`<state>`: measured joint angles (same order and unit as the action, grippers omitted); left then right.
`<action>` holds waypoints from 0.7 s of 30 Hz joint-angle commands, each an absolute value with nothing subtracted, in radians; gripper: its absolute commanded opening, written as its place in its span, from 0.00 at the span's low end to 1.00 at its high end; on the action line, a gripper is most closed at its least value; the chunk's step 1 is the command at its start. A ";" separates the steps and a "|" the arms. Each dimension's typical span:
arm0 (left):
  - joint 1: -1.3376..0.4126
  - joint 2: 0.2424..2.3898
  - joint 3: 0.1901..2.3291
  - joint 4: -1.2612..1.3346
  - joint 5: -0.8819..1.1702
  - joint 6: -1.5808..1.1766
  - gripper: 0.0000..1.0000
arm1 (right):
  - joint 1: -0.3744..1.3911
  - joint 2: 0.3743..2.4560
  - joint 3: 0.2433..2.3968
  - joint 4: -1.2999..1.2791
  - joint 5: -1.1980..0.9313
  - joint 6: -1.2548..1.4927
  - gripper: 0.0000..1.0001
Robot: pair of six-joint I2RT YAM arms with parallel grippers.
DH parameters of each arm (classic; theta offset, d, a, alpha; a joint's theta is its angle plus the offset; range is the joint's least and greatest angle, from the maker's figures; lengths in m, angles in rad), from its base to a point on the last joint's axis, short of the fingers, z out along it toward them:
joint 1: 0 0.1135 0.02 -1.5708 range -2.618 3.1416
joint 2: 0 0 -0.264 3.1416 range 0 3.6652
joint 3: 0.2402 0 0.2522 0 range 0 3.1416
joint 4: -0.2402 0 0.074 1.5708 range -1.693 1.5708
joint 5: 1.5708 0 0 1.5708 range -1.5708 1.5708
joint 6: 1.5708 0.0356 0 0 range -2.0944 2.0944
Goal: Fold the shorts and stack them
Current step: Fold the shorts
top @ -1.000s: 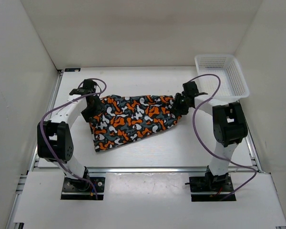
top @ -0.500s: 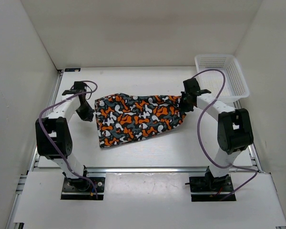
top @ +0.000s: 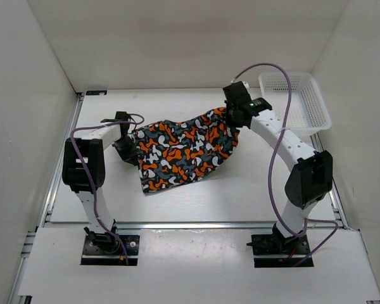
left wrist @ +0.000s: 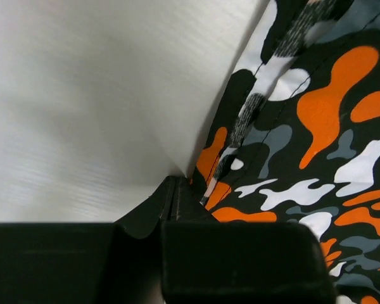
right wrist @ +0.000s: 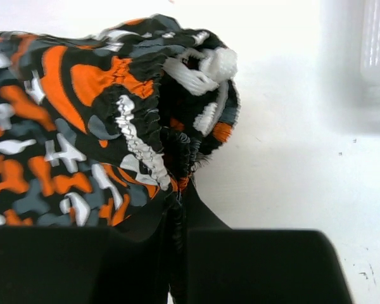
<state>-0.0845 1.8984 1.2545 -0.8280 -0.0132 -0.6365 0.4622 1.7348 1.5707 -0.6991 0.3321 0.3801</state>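
Shorts [top: 183,149] in an orange, black, grey and white blotch print hang stretched between the two pairs of fingers, with the lower part spread on the white counter [top: 253,190]. The left fingers [top: 132,152] are pressed together on the cloth's left edge, low and close to the counter. In the left wrist view the fingertips [left wrist: 174,190] pinch a thin fold right where the print [left wrist: 304,126] meets the bare surface.

The right fingers [top: 231,120] are clamped on the far right end of the cloth, which rises toward them in a bunch. In the right wrist view the gathered elastic waistband [right wrist: 139,133] runs straight down into the closed fingertips [right wrist: 177,190]. A white drawstring [right wrist: 202,69] curls just above them, and the rest of the print [right wrist: 50,126] trails off to their left.

A white mesh basket [top: 297,101] sits beyond and to the right of the right fingers, apart from the cloth. It shows as a blur at the upper right corner of the right wrist view [right wrist: 377,38].
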 commanded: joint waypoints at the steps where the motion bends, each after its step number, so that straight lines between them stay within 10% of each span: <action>1: -0.090 1.921 1.287 -0.773 0.021 -0.629 0.10 | 0.563 1.770 1.722 -0.816 0.477 0.356 0.00; 21: -0.081 1.888 1.269 -0.773 0.031 -0.629 0.10 | 0.959 2.283 2.329 -0.816 0.256 0.417 0.00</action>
<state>-0.0860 1.9102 1.2705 -0.7994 0.0170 -0.6327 0.9691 2.2852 2.2688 -0.8574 0.3305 0.3943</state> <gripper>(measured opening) 0.109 0.058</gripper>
